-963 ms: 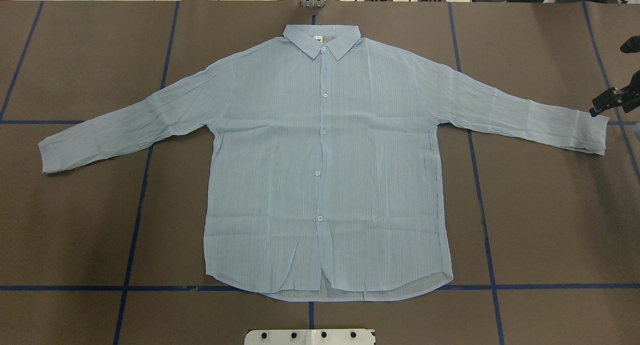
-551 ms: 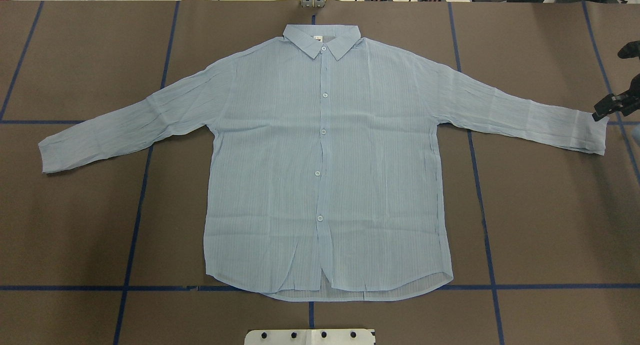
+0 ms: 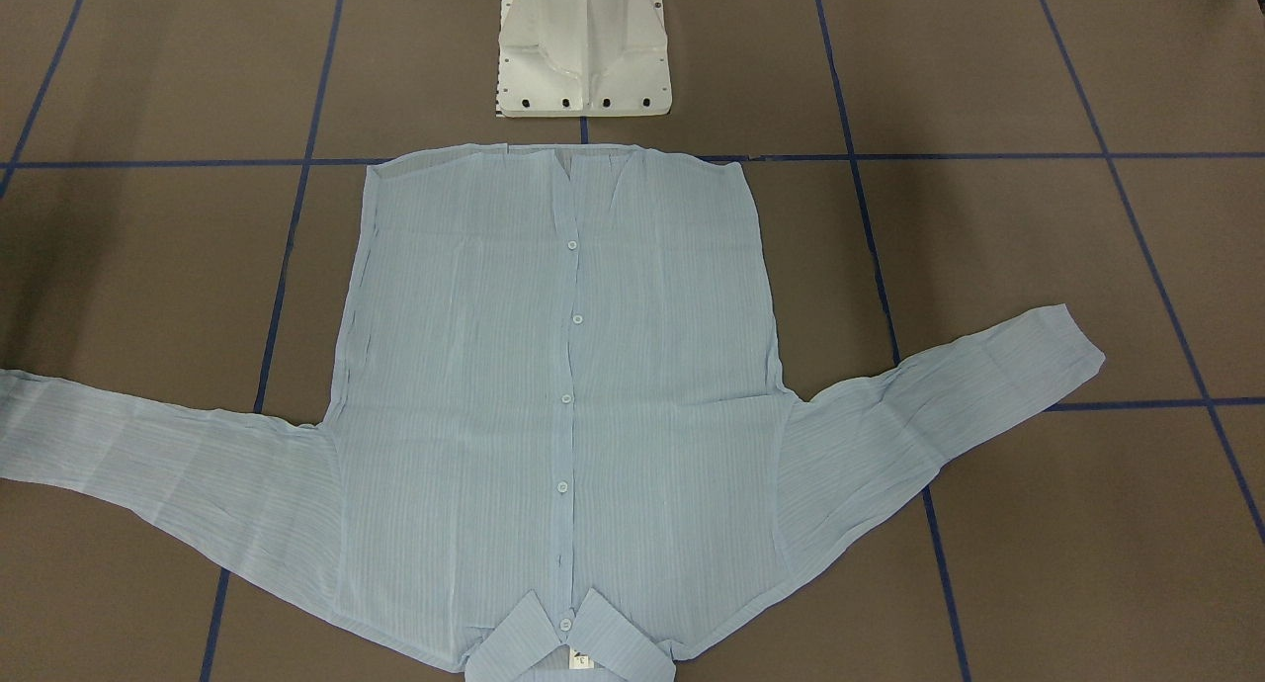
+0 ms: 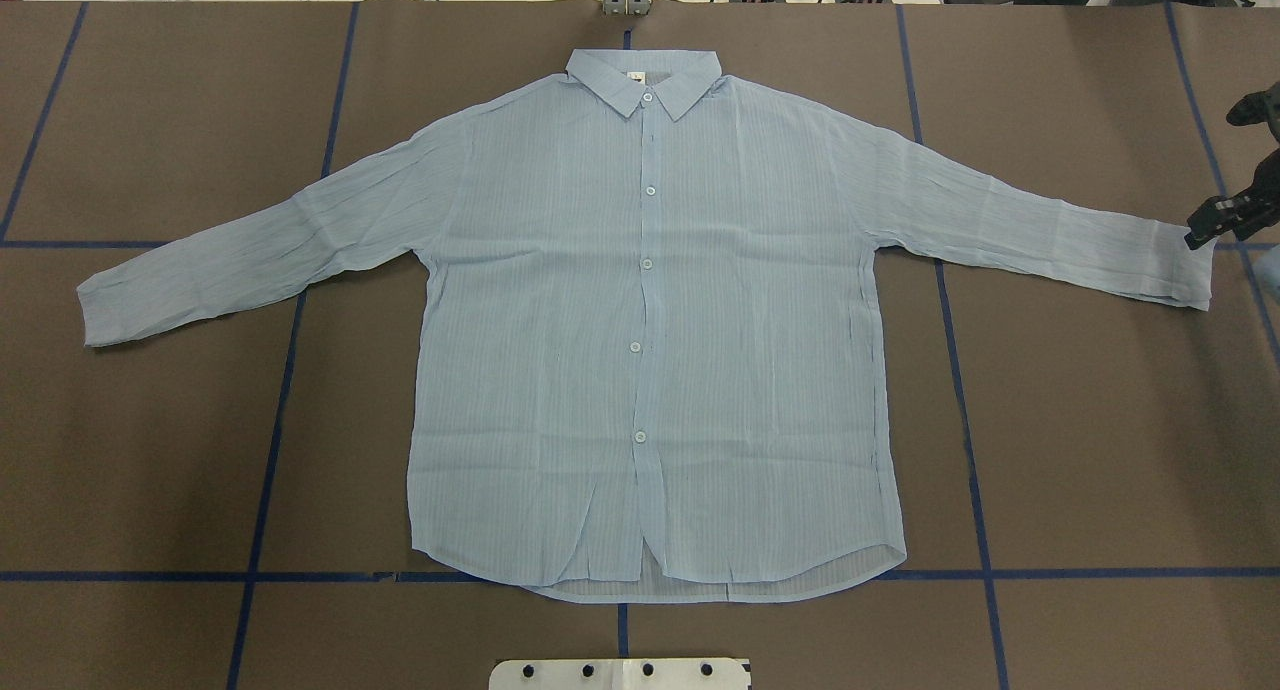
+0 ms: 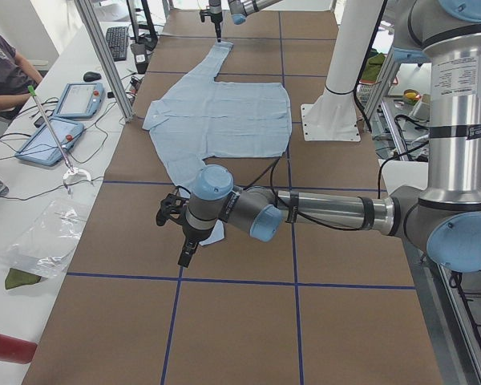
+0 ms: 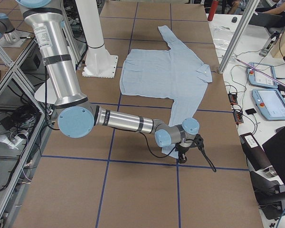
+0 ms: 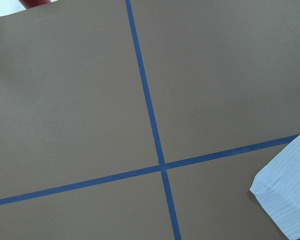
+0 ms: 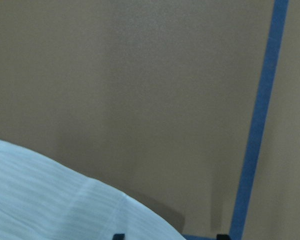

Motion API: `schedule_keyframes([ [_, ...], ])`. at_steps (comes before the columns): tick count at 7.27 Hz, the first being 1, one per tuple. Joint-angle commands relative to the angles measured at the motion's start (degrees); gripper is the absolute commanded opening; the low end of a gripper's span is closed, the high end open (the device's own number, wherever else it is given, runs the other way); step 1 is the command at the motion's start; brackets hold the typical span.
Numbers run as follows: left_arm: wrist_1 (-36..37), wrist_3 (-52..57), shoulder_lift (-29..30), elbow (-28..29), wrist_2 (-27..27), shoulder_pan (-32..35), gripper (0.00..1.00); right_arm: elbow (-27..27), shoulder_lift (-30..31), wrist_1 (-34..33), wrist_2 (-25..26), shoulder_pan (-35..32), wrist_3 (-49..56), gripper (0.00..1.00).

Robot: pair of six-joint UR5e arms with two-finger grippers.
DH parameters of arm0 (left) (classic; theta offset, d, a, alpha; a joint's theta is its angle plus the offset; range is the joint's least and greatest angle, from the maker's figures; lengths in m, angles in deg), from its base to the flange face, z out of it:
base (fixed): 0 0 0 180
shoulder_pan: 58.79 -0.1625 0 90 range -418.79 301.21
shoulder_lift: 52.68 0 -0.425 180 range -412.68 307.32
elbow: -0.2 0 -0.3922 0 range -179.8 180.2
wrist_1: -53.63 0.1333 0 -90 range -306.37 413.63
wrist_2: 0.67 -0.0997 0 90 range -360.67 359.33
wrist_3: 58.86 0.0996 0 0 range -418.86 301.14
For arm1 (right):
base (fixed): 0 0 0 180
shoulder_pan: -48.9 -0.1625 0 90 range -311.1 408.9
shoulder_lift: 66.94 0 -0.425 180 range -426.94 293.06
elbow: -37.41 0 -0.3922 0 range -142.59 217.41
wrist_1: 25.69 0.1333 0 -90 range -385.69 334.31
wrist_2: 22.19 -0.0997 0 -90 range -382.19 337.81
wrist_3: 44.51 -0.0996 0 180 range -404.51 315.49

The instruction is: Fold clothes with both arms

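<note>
The clothes are one pale-blue striped button-up shirt (image 4: 650, 320) that lies flat and face up, sleeves spread, collar (image 4: 645, 75) away from the robot. My right gripper (image 4: 1212, 180) is at the right sleeve's cuff (image 4: 1185, 265), at the view's right edge. In the right wrist view its two fingertips (image 8: 118, 236) stand apart, open, with the cuff's corner (image 8: 65, 200) by them. The near arm's left gripper (image 5: 180, 253) hangs beside the left cuff (image 5: 212, 234); I cannot tell whether it is open or shut. The left wrist view shows that cuff (image 7: 287, 195) and the mat.
A brown mat with blue tape lines (image 4: 270, 420) covers the table. The white pedestal base (image 3: 583, 49) stands just behind the shirt's hem. A person (image 5: 4, 72) sits at a side bench with tablets and cables. Monitors and tablets (image 6: 270, 102) lie past the far edge.
The right gripper has moved slightly nearer to the robot and now sits at the right cuff's corner. The shirt has not moved.
</note>
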Motion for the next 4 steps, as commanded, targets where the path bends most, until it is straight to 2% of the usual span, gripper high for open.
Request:
schedule_keyframes([
  [1, 0.0, 0.0, 0.0, 0.0, 0.0, 0.0, 1.00, -0.2, -0.1, 0.0, 1.1, 0.6, 0.0, 0.57],
  [2, 0.0, 0.0, 0.0, 0.0, 0.0, 0.0, 1.00, -0.2, 0.0, 0.0, 1.2, 0.6, 0.1, 0.44],
  [3, 0.0, 0.0, 0.0, 0.0, 0.0, 0.0, 1.00, -0.2, -0.1, 0.0, 1.2, 0.6, 0.0, 0.11],
  [4, 0.0, 0.0, 0.0, 0.0, 0.0, 0.0, 1.00, -0.2, -0.4, -0.2, 1.2, 0.7, 0.1, 0.00],
])
